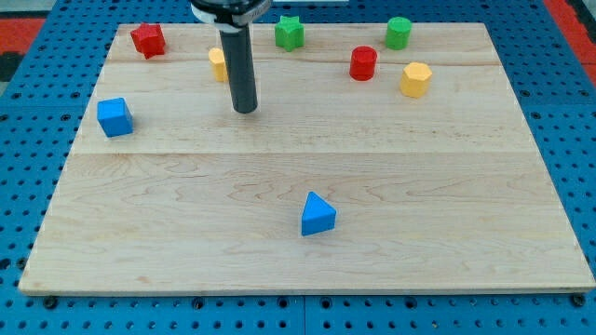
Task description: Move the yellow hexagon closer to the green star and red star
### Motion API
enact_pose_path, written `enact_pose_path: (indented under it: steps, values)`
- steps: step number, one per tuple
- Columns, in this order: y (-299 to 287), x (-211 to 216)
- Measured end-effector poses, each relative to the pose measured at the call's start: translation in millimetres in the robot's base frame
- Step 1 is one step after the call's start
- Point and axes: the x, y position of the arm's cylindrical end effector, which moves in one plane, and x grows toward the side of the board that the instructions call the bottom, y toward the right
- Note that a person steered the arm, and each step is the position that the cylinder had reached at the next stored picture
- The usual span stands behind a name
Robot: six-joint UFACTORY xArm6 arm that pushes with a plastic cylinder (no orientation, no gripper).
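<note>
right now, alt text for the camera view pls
My tip rests on a wooden board, just right of a partly hidden yellow block. The red star, green star and yellow hexagon sit near the top.

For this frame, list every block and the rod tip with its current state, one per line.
my tip: on the board, just below-right of the partly hidden yellow block
yellow block: partly hidden behind the rod
yellow hexagon: free, near the view's right
red star: free
green star: free
red cylinder: upright
green cylinder: upright
blue cube: free
blue triangular block: alone, lower middle
</note>
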Motion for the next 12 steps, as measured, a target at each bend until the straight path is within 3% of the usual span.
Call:
enact_pose_path:
  steps: [3,7,8,10,12]
  values:
    - [-20,-60]
    - [-18,-54]
    - [49,-54]
    - [122,-89]
    - [227,-85]
